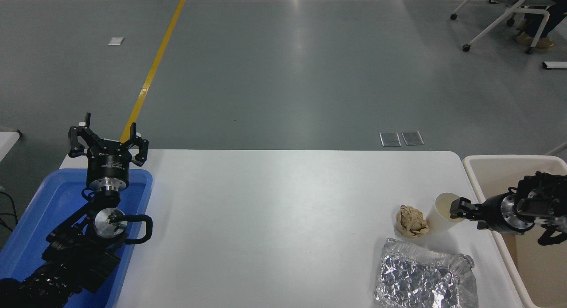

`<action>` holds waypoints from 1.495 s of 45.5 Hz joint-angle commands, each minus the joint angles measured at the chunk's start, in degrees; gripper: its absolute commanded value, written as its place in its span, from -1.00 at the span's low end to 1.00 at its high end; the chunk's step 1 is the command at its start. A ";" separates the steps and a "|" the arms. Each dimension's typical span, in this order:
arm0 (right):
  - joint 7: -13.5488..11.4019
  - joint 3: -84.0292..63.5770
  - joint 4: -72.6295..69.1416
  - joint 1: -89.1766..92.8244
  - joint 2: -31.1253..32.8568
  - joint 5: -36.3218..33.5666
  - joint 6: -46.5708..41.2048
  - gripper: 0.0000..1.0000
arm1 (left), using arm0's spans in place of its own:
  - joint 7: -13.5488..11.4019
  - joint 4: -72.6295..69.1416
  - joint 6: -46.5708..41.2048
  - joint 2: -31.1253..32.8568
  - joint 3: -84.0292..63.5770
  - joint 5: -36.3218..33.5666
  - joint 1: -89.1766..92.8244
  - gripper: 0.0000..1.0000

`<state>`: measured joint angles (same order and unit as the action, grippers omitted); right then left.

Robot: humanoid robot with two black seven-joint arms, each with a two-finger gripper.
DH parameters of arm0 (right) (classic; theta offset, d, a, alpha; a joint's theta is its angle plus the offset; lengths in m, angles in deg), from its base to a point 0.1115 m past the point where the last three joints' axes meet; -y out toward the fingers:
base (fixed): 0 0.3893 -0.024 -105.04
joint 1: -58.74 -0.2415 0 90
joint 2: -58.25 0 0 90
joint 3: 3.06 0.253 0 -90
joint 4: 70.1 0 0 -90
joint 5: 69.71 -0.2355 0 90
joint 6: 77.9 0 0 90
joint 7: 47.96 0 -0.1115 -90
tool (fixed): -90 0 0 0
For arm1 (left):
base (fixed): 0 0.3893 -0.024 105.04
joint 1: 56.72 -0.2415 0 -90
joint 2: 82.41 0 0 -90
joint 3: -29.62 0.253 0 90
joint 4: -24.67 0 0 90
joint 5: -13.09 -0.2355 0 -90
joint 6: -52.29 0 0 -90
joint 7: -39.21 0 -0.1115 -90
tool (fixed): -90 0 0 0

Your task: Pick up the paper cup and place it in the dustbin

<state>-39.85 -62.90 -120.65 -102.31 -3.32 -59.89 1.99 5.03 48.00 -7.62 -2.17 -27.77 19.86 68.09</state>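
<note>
reaching from the right, the right gripper meets the paper cup; grip state unclear

I see bright, even overhead light, glare streak on the floor, soft shadows, sharp focus throughout.

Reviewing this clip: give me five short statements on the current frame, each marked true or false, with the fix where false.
1. The paper cup stands upright on the table. True.
2. The right gripper is at the cup's rim. True.
3. The cup lies inside the dustbin. False: it is on the table beside it.
4. The crumpled brown paper ball sits right of the cup. False: left of it.
5. The left gripper holds the foil tray. False: it is open and empty above the blue tray.
</note>
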 commanded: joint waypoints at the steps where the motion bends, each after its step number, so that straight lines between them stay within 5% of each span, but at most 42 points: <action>1: -0.11 0.78 2.65 0.91 -0.65 -0.50 0.27 -1.00 | -0.02 0.05 0.06 0.00 0.00 0.00 0.00 0.98; 17: 0.15 1.22 1.34 -1.19 0.58 -0.50 -0.61 -1.00 | -0.02 0.05 -0.03 0.00 0.00 0.00 0.00 0.98; 33: 0.59 -2.03 -19.57 -21.31 15.95 9.07 -4.65 -1.00 | 0.07 -0.04 0.06 0.00 0.00 0.00 0.00 0.98; 49: 0.68 -19.25 -35.14 -56.37 24.31 13.38 -18.97 -1.00 | 0.07 0.05 0.06 0.09 0.00 -0.09 0.00 0.98; 68: 0.86 -27.96 -36.11 -80.12 24.75 13.73 -34.89 -1.00 | 0.07 0.05 0.06 0.09 0.00 -0.09 0.00 0.98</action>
<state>-39.05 -86.23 -155.01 -169.45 20.57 -46.73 -25.65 5.11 48.06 -7.55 -2.08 -27.77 19.77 68.09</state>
